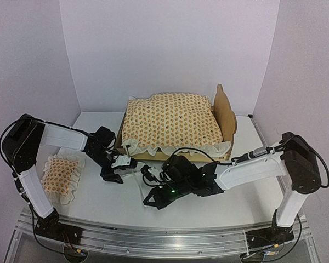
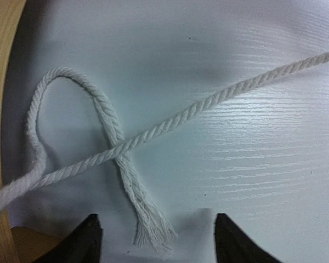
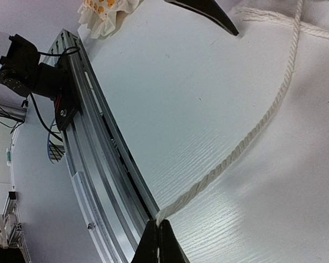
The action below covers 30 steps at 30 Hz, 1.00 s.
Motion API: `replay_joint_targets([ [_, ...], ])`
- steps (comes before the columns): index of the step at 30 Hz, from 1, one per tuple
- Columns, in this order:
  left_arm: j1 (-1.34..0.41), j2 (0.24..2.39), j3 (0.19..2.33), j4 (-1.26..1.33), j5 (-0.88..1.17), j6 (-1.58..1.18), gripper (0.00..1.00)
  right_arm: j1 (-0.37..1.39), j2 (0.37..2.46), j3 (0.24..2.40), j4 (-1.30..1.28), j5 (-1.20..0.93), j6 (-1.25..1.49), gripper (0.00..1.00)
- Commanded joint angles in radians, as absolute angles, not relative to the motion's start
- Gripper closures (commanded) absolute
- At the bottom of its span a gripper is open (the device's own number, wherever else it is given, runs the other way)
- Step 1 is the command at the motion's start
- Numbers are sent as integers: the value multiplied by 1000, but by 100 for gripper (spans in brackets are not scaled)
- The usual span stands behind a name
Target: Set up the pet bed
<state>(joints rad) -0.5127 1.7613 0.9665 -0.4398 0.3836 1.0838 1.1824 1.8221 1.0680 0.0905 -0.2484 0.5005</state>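
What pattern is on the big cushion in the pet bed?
The cushion is cream with a small orange print; clearest in the top external view.

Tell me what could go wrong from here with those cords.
1. The right gripper pinches the cord only at its very tips, so a pull may slip it free.
2. The left gripper hangs open over the frayed end, just below where the strands cross. Closing could catch loose fibres only, or the wrong strand.
3. If the cord belongs to the cushion, tugging might drag it askew on the pet bed.
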Motion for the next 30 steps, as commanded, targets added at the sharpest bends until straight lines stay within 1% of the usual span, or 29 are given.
replay_joint_targets([
  [1,-511,1803,956,-367,291,1125,53,1178,1798,1059,142,-211,519,100],
  [2,-511,1803,950,-362,279,1139,62,1179,1795,1055,145,-206,518,100],
  [3,-512,1800,943,-361,273,1144,74,1177,1790,1051,148,-197,519,100],
  [4,-511,1794,937,-360,270,1144,89,1175,1787,1047,150,-192,520,100],
  [5,-511,1785,931,-361,271,1140,98,1173,1786,1044,152,-188,522,100],
  [6,-509,1772,926,-367,279,1133,100,1171,1786,1042,153,-183,524,100],
  [12,-443,1655,946,-537,384,1048,100,1159,1774,1019,152,-136,539,100],
  [17,-375,1585,849,-591,385,1135,100,1158,1789,1029,152,-130,522,100],
  [18,-375,1575,835,-599,400,1147,99,1158,1798,1038,151,-131,518,100],
  [19,-375,1571,830,-602,430,1144,96,1158,1809,1049,148,-131,512,100],
  [21,-375,1577,844,-606,467,1116,55,1158,1836,1080,147,-134,508,100],
  [22,-376,1582,858,-603,481,1097,41,1158,1848,1093,146,-135,509,100],
  [23,-376,1583,879,-596,491,1075,37,1158,1857,1102,145,-130,514,100],
  [24,-376,1580,905,-589,500,1051,36,1158,1860,1104,146,-117,525,100],
  [27,-386,1558,1003,-591,556,988,46,1155,1852,1079,146,-67,564,100],
  [28,-416,1561,1027,-590,555,972,51,1153,1848,1066,146,-46,586,100],
  [30,-493,1587,1076,-572,487,925,60,1147,1847,1054,142,-21,625,100],
])
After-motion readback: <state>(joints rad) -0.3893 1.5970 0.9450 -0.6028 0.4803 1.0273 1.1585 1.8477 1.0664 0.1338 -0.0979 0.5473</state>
